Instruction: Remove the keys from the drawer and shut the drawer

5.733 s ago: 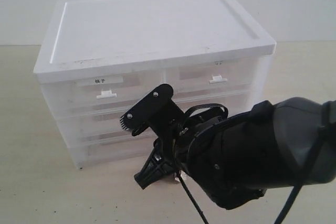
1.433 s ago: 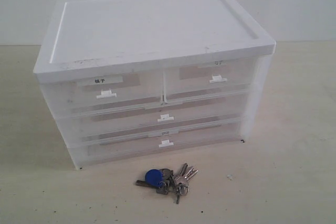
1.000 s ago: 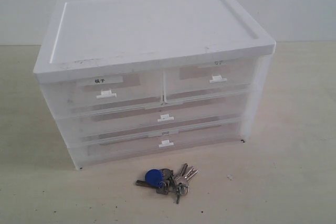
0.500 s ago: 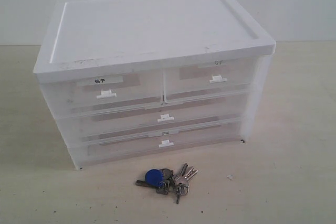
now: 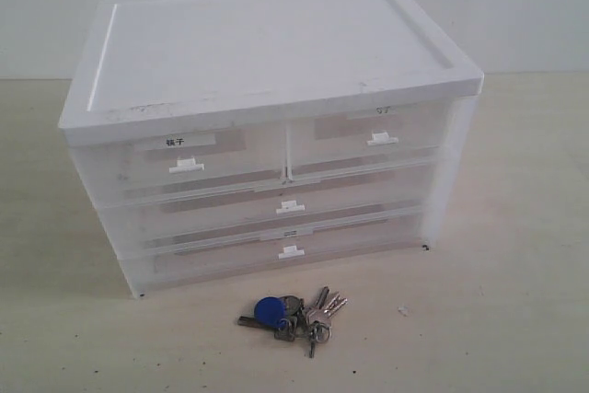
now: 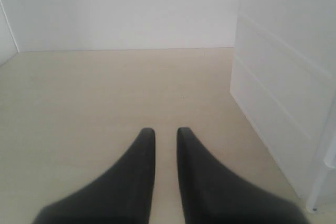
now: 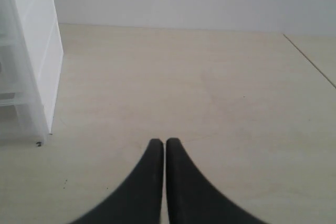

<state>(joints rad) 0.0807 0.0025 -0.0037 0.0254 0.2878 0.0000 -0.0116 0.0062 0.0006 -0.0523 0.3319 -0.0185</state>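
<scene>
Keys [image 5: 293, 312] lie before the closed drawer [image 5: 212, 209]: light, loose metal, best pinched at the ring. My left claw [image 6: 165, 135] stands narrowly parted, my right claw [image 7: 165, 145] pressed together, both empty.

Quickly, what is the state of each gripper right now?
Left gripper: slightly open, holding nothing.
Right gripper: closed, holding nothing.

We see only the tools, on the wrist cams. Left tool [image 6: 165, 132] and right tool [image 7: 165, 142] look alike: each is a pair of plain matte black fingers [image 6: 137, 174], broad at the base, curving inward and tapering to narrow rounded tips.
</scene>
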